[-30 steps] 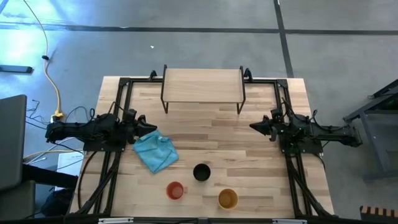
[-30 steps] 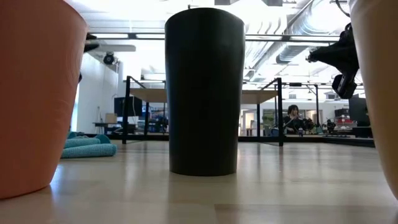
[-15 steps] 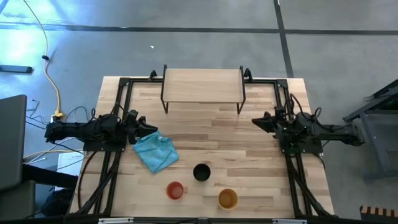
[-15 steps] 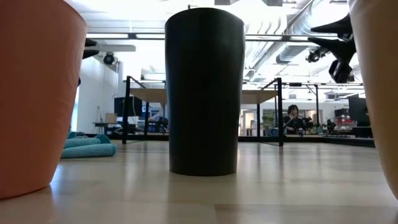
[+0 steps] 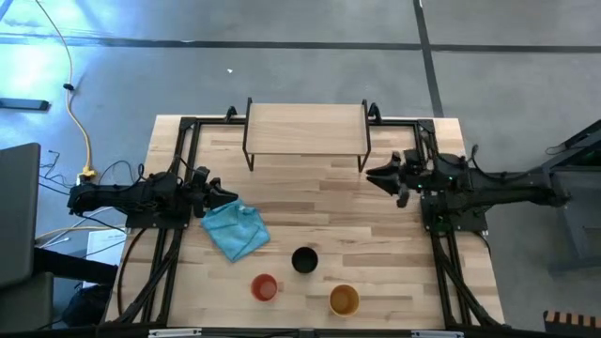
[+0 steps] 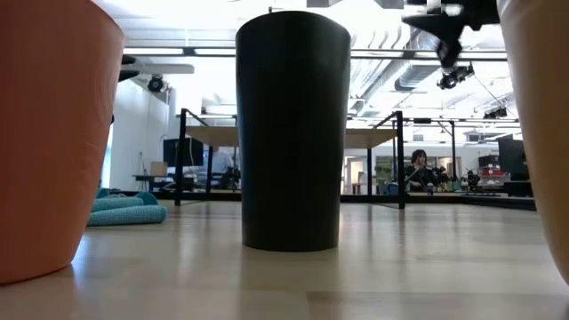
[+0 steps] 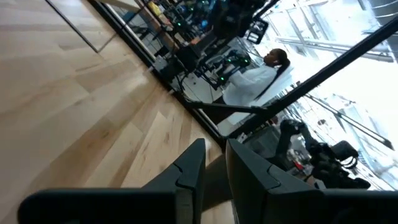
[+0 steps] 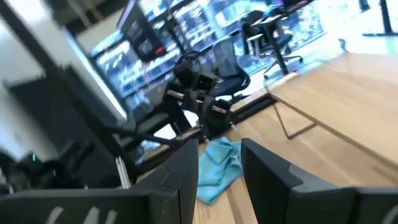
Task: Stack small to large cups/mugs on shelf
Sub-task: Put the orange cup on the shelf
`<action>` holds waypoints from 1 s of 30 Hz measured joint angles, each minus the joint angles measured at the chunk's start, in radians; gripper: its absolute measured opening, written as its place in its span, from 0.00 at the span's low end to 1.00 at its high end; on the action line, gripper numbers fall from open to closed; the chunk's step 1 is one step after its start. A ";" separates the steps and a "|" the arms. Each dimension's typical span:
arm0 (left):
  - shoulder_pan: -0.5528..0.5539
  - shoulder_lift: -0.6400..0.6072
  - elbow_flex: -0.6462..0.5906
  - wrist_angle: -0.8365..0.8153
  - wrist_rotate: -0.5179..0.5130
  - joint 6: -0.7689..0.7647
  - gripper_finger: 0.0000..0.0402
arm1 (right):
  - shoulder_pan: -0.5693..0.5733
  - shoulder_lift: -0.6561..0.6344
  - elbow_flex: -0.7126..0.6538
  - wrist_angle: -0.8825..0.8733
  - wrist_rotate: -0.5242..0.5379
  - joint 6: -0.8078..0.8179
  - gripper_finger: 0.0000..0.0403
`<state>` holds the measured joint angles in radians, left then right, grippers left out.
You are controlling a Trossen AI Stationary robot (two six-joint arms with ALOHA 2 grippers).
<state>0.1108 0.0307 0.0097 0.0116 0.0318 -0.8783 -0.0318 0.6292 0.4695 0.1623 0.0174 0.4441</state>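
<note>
Light wood tabletop [image 5: 376, 235]: you have all three cups standing on it along the near edge, mouths up, none nested.
Yellow-orange cup [image 5: 345, 299]: nearest you, on the right of the row; in the low view it fills the right border [image 6: 542, 133].
Red cup [image 5: 265, 287]: left of the yellow-orange one, well apart from it; in the low view it fills the left side [image 6: 53, 133].
Black cup [image 5: 304, 260]: a little farther in, between the other two, touching neither; it stands upright in the middle of the low view [image 6: 292, 124].
Light blue cloth [image 5: 235, 228]: crumpled, left of the black cup, just beside your left gripper.
Left gripper [image 5: 223, 195]: raised over the table's left side, at the cloth's far corner; its wrist view shows the fingers [image 7: 186, 174] with a narrow gap, nothing between them.
Right gripper [image 5: 376, 176]: over the table's right side, raised, just near of the shelf's right legs; its fingers [image 8: 180, 168] stand slightly apart, gripping nothing.
Shelf [image 5: 305, 128]: at the far edge, centred, light board on thin black legs; you see its top bare.
Person [image 7: 255, 78]: seated beyond the table, in a white top.
</note>
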 joint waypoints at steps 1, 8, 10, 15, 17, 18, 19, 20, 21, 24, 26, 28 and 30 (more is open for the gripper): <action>0.000 0.000 0.000 0.000 0.002 -0.002 0.14 | 0.008 0.041 0.034 -0.007 -0.006 -0.036 0.28; 0.000 0.000 0.000 0.000 0.002 0.011 0.14 | 0.074 0.346 0.322 -0.186 -0.009 -0.224 0.28; 0.000 0.000 0.000 0.000 0.001 0.030 0.14 | 0.091 0.435 0.410 -0.239 -0.008 -0.245 0.28; 0.000 0.000 0.000 -0.001 -0.021 0.081 0.14 | 0.115 0.638 0.633 -0.356 -0.056 -0.244 0.28; 0.000 0.000 0.000 -0.001 -0.021 0.094 0.14 | 0.119 0.713 0.723 -0.408 -0.095 -0.244 0.28; 0.000 0.000 0.000 -0.001 -0.021 0.099 0.14 | 0.120 0.748 0.767 -0.432 -0.115 -0.243 0.28; 0.000 0.001 0.000 -0.001 -0.021 0.108 0.14 | 0.123 0.781 0.811 -0.457 -0.136 -0.239 0.28; 0.000 0.004 0.000 -0.001 -0.021 0.114 0.14 | 0.125 0.815 0.853 -0.483 -0.155 -0.235 0.28; 0.000 0.008 0.000 -0.001 -0.021 0.119 0.14 | 0.127 0.846 0.893 -0.511 -0.172 -0.230 0.28; 0.000 0.028 0.000 -0.001 -0.019 0.132 0.14 | 0.132 0.937 1.010 -0.586 -0.217 -0.202 0.28; 0.000 0.048 0.000 -0.002 -0.018 0.147 0.14 | 0.139 0.994 1.080 -0.634 -0.240 -0.182 0.28; 0.000 0.072 0.000 -0.002 -0.017 0.167 0.14 | 0.151 1.052 1.141 -0.660 -0.262 -0.154 0.28; 0.000 0.101 0.000 -0.001 -0.017 0.181 0.14 | 0.167 1.112 1.196 -0.676 -0.289 -0.127 0.28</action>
<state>0.1108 0.1320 0.0097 0.0103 0.0151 -0.6978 0.1348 1.7417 1.6654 -0.5135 -0.2720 0.3171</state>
